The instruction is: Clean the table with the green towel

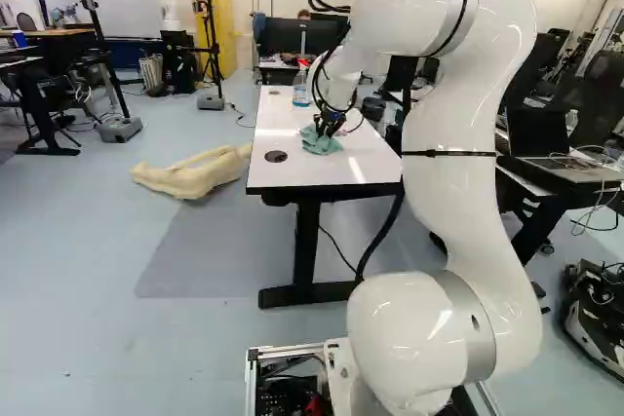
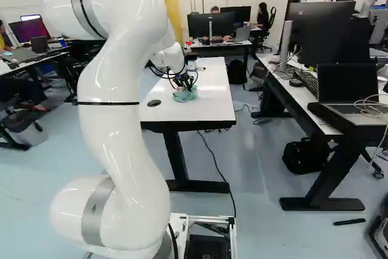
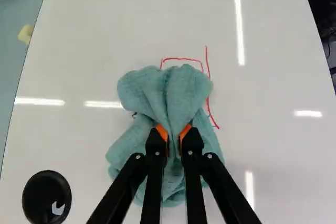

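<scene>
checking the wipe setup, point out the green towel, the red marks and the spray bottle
Green towel (image 3: 181,85): wrist view, bunched fold ahead of the end effector
Red marks (image 3: 207,59): wrist view, upper stretch of the longest stroke
Spray bottle (image 1: 300,93): left base view, body below the spray head

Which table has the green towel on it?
The white table under the robot's jaws, where they pinch the green towel. The other tables have computers, with no towel showing.
</scene>
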Available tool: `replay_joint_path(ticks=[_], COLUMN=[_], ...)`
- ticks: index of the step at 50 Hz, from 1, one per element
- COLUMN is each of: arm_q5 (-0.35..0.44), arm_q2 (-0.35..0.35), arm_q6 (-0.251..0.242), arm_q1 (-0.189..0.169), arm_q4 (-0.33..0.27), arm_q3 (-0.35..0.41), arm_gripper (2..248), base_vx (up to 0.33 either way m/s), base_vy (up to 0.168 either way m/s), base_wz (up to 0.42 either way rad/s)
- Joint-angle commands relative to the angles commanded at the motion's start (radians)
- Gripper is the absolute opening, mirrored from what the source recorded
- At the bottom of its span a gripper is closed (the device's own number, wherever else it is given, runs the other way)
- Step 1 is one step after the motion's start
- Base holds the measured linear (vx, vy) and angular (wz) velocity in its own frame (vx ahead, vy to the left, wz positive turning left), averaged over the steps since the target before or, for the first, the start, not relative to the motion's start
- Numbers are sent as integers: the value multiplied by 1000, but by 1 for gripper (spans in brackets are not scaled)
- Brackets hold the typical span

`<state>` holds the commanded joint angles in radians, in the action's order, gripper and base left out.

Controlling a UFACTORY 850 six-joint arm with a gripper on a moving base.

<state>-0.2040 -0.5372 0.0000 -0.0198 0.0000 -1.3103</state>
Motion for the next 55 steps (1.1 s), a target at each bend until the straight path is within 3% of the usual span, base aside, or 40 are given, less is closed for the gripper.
replay_joint_path(ticks=[24, 55], arm_q5=[0, 0], arm_q2=[-42, -169], arm_q6=[0, 0], arm_q1=[-60, -53], arm_q4=[0, 0], arm_q3=[-57, -235], arm_gripper=[44, 44], base_vx=[0, 0], base_vy=[0, 0], base_wz=[0, 0])
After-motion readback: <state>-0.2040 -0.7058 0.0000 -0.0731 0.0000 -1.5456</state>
